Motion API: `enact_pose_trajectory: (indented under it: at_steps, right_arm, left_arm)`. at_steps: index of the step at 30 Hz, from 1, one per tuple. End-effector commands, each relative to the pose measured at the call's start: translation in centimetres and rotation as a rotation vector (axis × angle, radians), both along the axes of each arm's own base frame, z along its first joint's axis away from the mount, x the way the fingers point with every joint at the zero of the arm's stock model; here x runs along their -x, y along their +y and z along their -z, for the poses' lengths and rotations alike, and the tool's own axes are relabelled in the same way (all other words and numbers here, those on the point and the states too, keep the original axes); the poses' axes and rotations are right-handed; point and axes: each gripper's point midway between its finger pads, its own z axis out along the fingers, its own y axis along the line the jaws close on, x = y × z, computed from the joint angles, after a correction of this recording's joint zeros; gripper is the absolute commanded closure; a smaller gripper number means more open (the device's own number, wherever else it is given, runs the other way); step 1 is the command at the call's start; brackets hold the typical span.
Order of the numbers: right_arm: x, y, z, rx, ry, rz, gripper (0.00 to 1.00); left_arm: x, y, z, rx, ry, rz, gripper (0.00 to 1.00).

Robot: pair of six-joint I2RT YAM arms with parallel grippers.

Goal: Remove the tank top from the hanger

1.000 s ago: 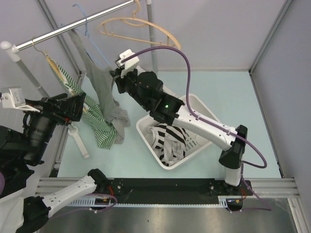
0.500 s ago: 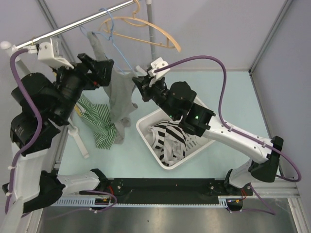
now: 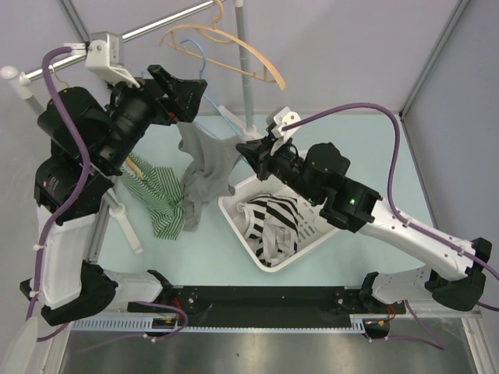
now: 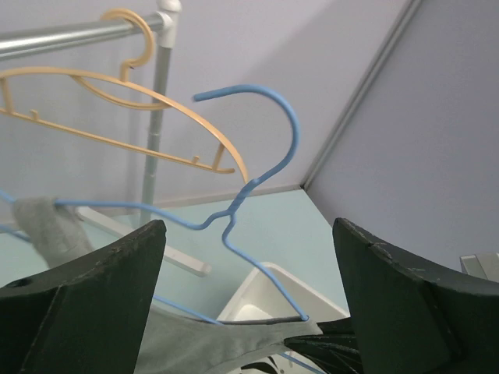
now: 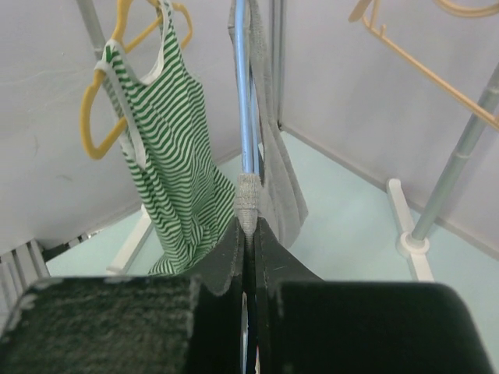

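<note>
Top external: left arm has risen a little, well left of the basket (image 3: 238, 232). Left tool (image 3: 185, 89) now hangs above and left of it, fingers spread wide and closing, holding nothing. Left wrist view: blue hanger (image 4: 231, 212) sits between those fingers, untouched, its hook clear of the rail (image 4: 70, 33).

Right tool (image 3: 245, 148), clamped shut on a strap of the grey tank top (image 3: 204, 160), has dragged it to just beside the basket's far-left corner.

Top looks partly on the hanger yet. Likely next step: left tool takes the hanger so the right can strip it.

Basket holds one black-and-white striped garment (image 3: 269, 226); nothing else seen inside.
</note>
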Motion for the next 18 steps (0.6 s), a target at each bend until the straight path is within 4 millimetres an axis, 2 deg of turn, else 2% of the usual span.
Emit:
enact_pose_trajectory:
  at_steps: [1,8,9,14,15,17,18]
  right_arm:
    - [1.5,-1.5,-1.4,-0.040,-0.011,-0.045,1.00]
    - [2.3,-2.7,-1.3,-0.048,-0.009,-0.076,1.00]
    - [2.5,-3.0,-1.5,-0.053,-0.013,-0.082,1.00]
    - [3.4,-3.2,-1.7,-0.062,-0.005,-0.129,1.00]
    - [3.6,-3.2,-1.7,-0.059,-0.009,-0.139,1.00]
    - [3.8,-3.0,-1.4,-0.046,-0.007,-0.150,1.00]
    - [3.8,-3.1,-1.5,-0.042,-0.011,-0.151,1.00]
  left_arm:
    - [-0.7,-2.8,0.3,-0.032,-0.025,0.111,0.08]
    - [-2.0,-5.0,3.4,-0.074,0.045,0.165,0.19]
    - [-2.1,-5.1,3.8,-0.089,0.047,0.166,0.29]
    - [-2.7,-5.6,5.1,-0.134,0.063,0.175,0.48]
    - [-3.0,-6.0,5.4,-0.151,0.063,0.185,0.57]
    - [-3.1,-6.4,5.3,-0.173,0.052,0.202,0.67]
    - [-3.2,-6.3,5.3,-0.179,0.050,0.197,0.77]
